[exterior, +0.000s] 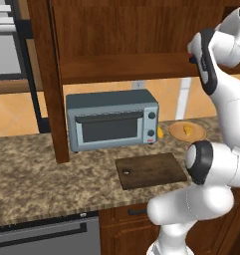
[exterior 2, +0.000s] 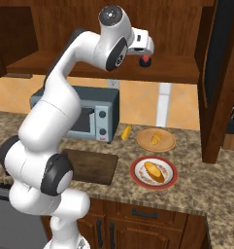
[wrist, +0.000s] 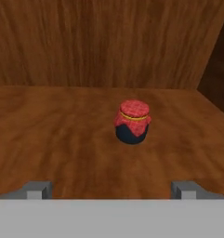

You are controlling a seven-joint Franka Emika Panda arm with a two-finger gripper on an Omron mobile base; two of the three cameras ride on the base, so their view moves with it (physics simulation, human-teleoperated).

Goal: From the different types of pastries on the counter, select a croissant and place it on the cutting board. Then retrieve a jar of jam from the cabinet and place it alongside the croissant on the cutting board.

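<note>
Facing jar of jam (wrist: 132, 122), end effector (wrist: 111, 189) agape

Three small golden foods sit right of one grey-blue toaster oven (exterior 2: 77, 114): one loose yellow ear of corn, one pastry on the single round flat tan disc (exterior 2: 156, 140), one on the single red-rimmed white plate (exterior 2: 154, 172). One dark brown rectangular wooden cutting board (exterior: 150, 170) lies before the oven. One red cloth-topped jam jar (wrist: 132, 121) stands above, in the cabinet.

Two rear base views sharing the counter (exterior: 37, 169); hand view near shelf.
</note>
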